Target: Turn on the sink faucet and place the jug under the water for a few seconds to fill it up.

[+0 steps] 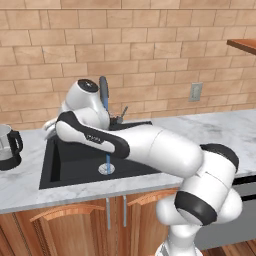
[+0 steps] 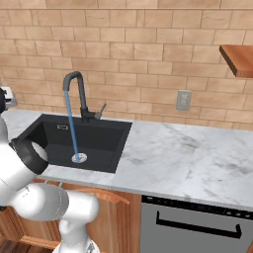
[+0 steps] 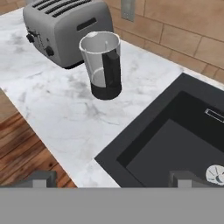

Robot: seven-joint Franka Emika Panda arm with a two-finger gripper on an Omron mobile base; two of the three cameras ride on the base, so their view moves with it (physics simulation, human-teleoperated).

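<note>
The water (image 2: 72, 132) ran in a thin blue stream from the spout of the sink faucet (image 2: 76, 94) straight down onto the round silver drain (image 2: 79, 158) in the floor of the sink (image 2: 101, 143). The faucet stood at the back rim of the basin against the brick wall, its small side lever (image 2: 101, 109) angled up to the right.

The jug (image 3: 102, 65) stood upright on the worktop (image 3: 57, 109) to the left of the sink, well apart from the stream and nothing touching it. In the hand view its black handle faced the camera and its black base rested on the marble, just in front of the grey four-slot toaster (image 3: 65, 28) near the worktop's back edge. In the left base view the jug (image 1: 9, 147) sat at the far left edge of the picture, near the sink's left rim.

The arm (image 1: 150, 145) reached from the lower right across the front of the sink toward the left side of the basin. The hand (image 3: 111, 178) hovered above the sink's front left corner, its two dark fingertips (image 3: 41, 178) set wide apart with nothing between them, pointing toward the jug from a distance.

A wall outlet (image 2: 184, 100) sat on the brick to the right of the sink, and a wooden shelf (image 2: 238, 59) jutted in at the upper right.
</note>
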